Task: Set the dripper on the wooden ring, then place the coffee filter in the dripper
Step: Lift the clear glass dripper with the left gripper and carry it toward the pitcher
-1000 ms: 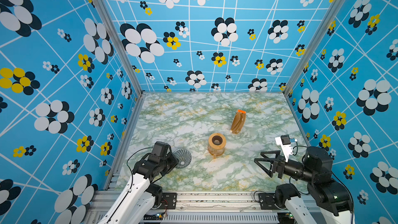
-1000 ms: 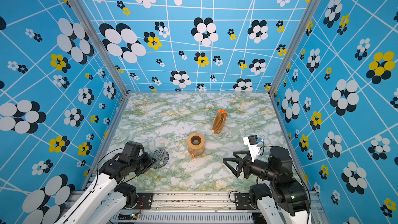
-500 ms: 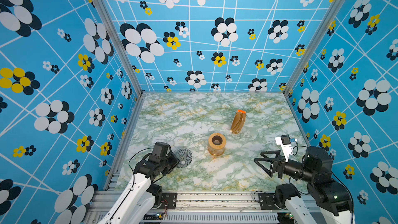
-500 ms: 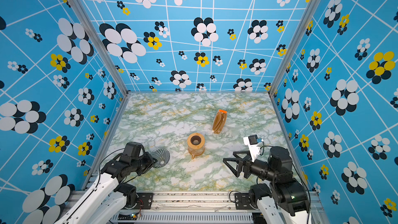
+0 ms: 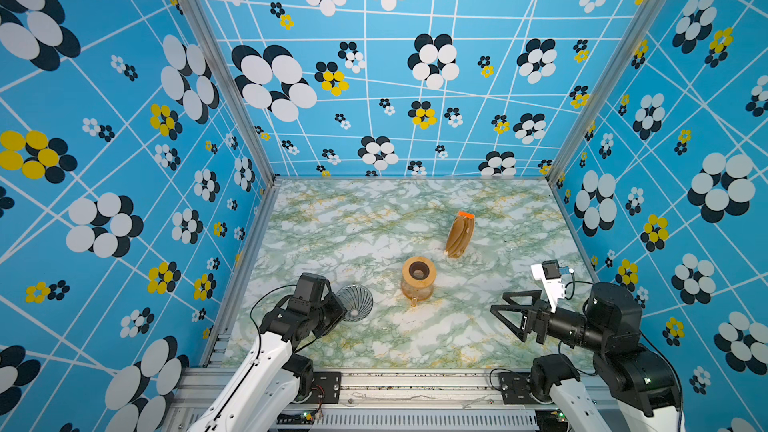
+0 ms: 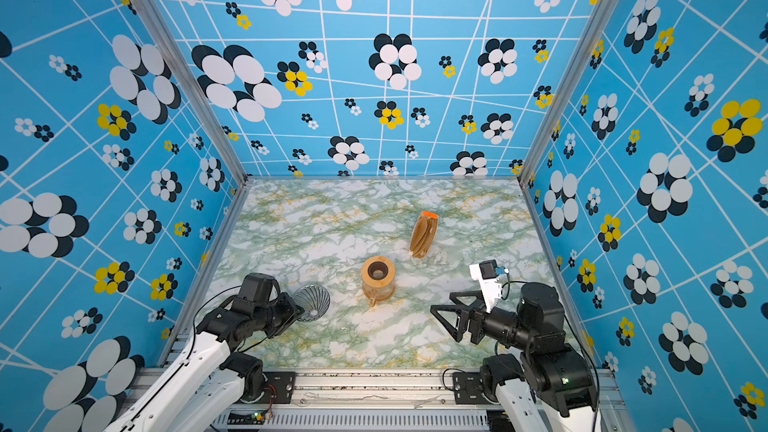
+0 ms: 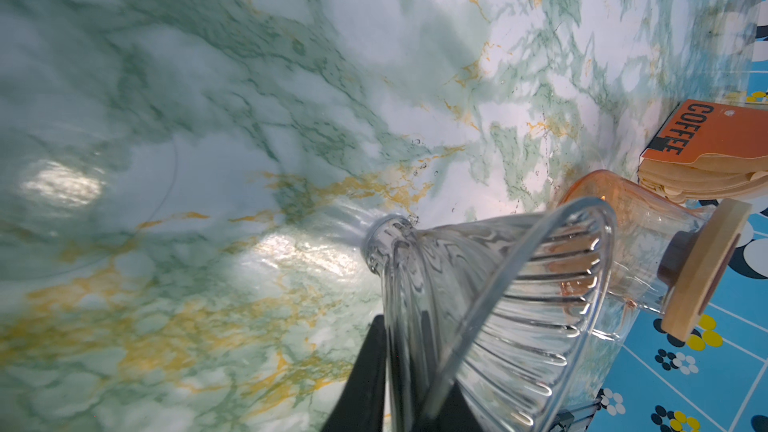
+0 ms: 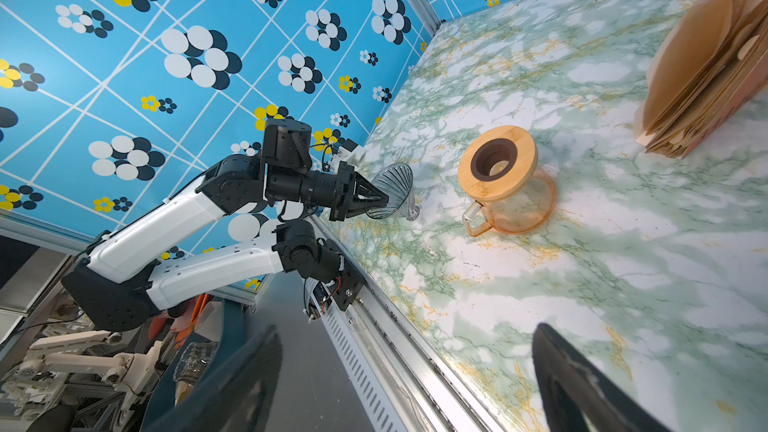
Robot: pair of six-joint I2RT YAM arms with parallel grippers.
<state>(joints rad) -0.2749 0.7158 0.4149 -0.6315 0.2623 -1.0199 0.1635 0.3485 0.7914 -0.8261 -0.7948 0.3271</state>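
Left gripper (image 8: 384,201) was clamped on dripper (image 5: 355,301) rim. Dripper was held mouth up, front-left, near carafe (image 5: 417,284). Right gripper (image 5: 505,317) hung front-right, jaws wide apart, well clear of filter stack (image 5: 459,234).

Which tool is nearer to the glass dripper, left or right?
Left. The left tool grips the rim of the dripper; the right tool hangs open on the far side of the carafe, apart from it.

Carafe (image 5: 417,289) mid-table, filter stack (image 5: 459,236) farther back
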